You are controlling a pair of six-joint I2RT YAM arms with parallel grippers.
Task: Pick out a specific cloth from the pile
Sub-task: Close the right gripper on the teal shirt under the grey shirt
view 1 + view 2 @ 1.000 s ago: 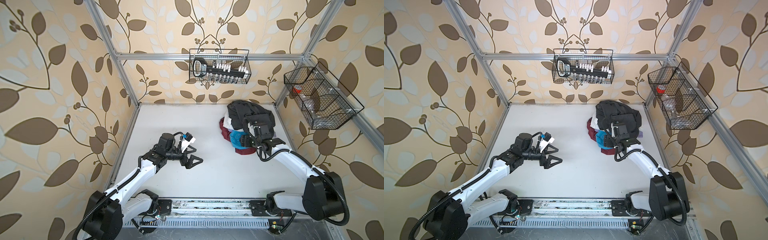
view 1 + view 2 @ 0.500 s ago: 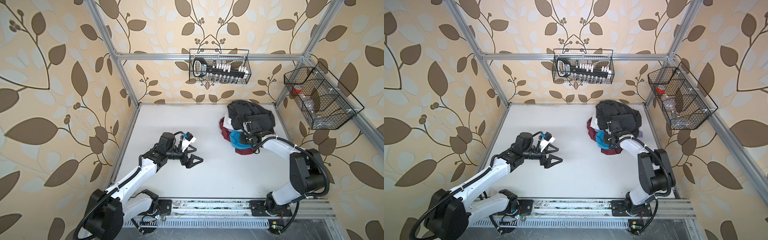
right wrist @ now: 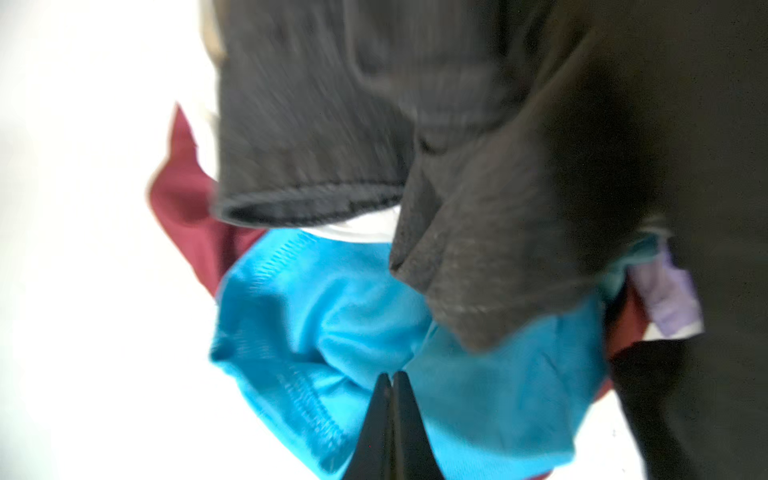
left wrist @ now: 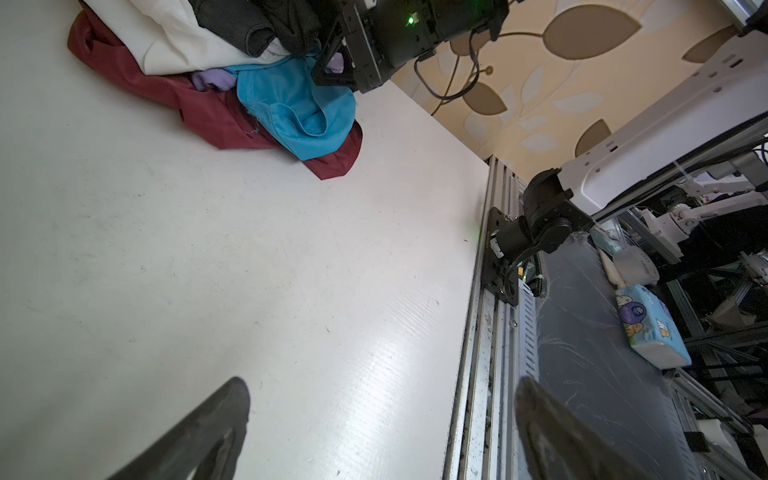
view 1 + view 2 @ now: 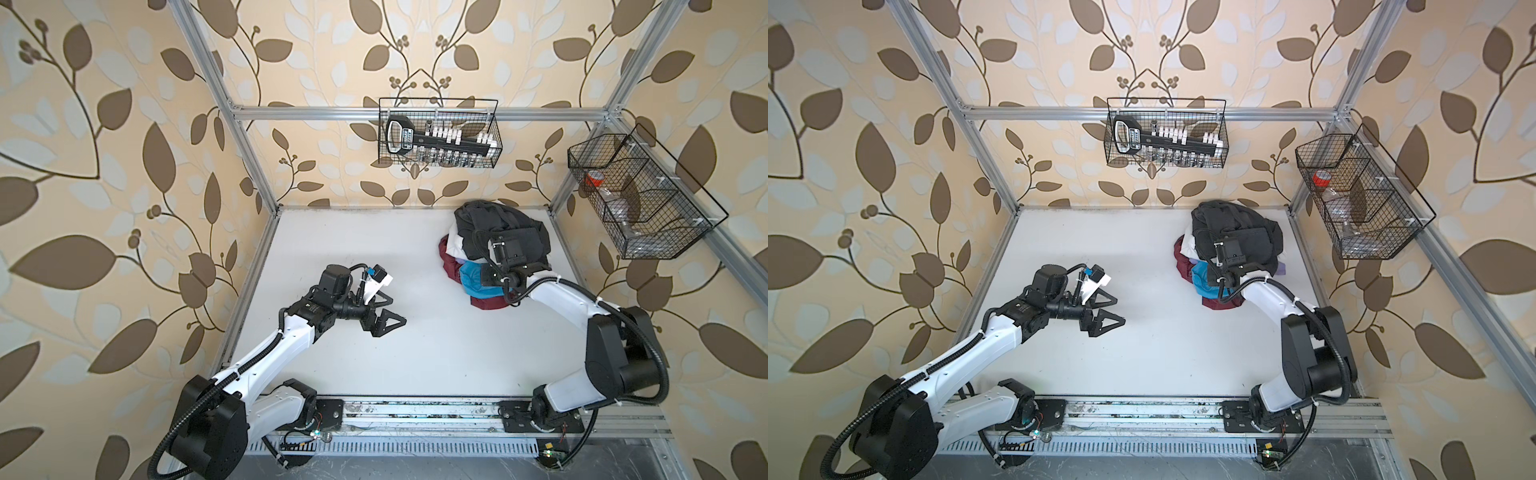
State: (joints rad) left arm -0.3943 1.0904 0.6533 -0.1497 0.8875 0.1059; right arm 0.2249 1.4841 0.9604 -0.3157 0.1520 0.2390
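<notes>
Turquoise marks the cloth [image 3: 332, 311], at the lower left edge of the pile [image 5: 498, 224] in both top views. It lies on a maroon garment [image 4: 232, 120] and is tucked partly under a grey garment [image 3: 316, 124]. The right fingers [image 3: 384, 395] are closed tip to tip on a fold of it (the fabric puckers toward them), so the grasp looks made and the pull-out not yet done. Next comes a slow draw toward the bare table [image 5: 415, 353], since the grey garment overlaps the cloth and could drag along. The left fingers [image 4: 224, 411] stand wide open over the table, well apart from the pile, holding nothing. The table is matt white and scuffed. Leaf-patterned walls with wire baskets [image 5: 440, 160] close it in.
</notes>
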